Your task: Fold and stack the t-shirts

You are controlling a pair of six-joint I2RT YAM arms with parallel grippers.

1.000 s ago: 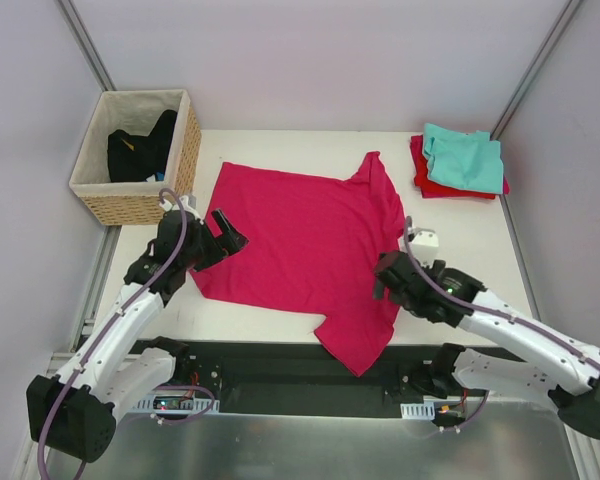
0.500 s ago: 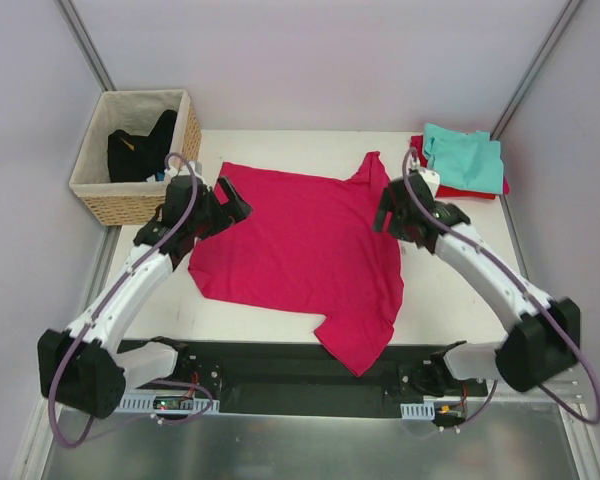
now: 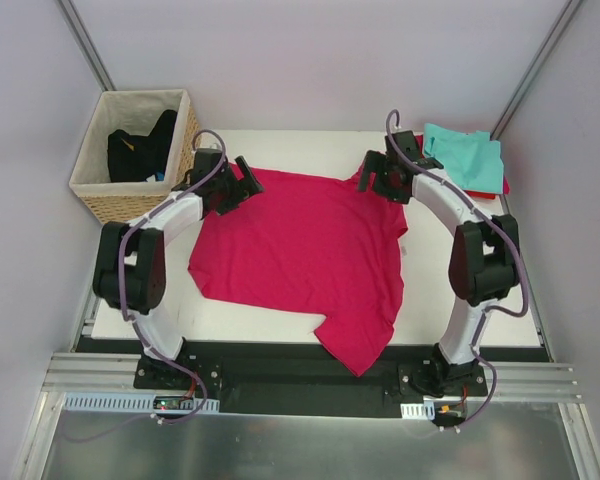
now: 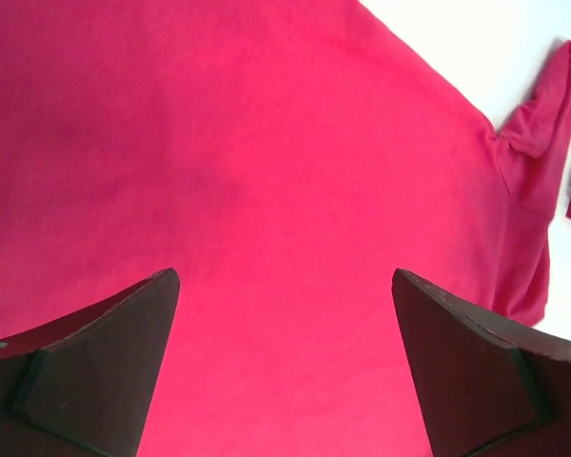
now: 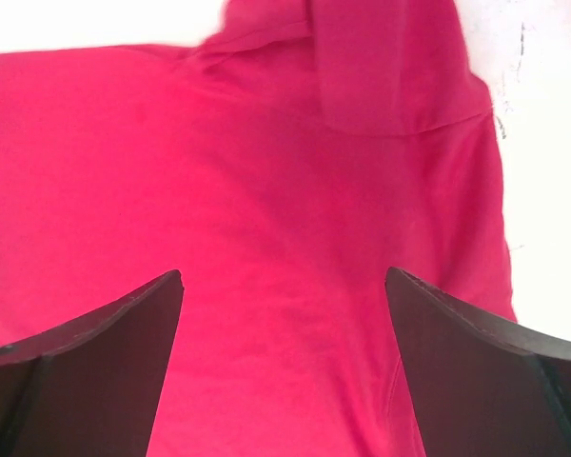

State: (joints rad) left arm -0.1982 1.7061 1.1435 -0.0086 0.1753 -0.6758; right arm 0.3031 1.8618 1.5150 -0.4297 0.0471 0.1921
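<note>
The large magenta-pink t-shirt (image 3: 300, 255) lies spread flat on the white table, one sleeve hanging over the near edge. It fills the left wrist view (image 4: 266, 171) and the right wrist view (image 5: 266, 190). My left gripper (image 3: 242, 180) is open above the shirt's far left corner. My right gripper (image 3: 373, 178) is open above the far right sleeve. Neither holds cloth. A folded teal t-shirt (image 3: 465, 155) lies on a folded red t-shirt (image 3: 425, 186) at the far right.
A woven wicker basket (image 3: 140, 195) with black items inside stands at the far left, close to my left arm. Bare white table (image 3: 460, 300) shows right of the pink shirt. Grey walls enclose the table.
Both arms have reached away from the near edge to the far side of the pink shirt, left gripper to its far left corner, right gripper to its far right sleeve. The shirt has not moved.
</note>
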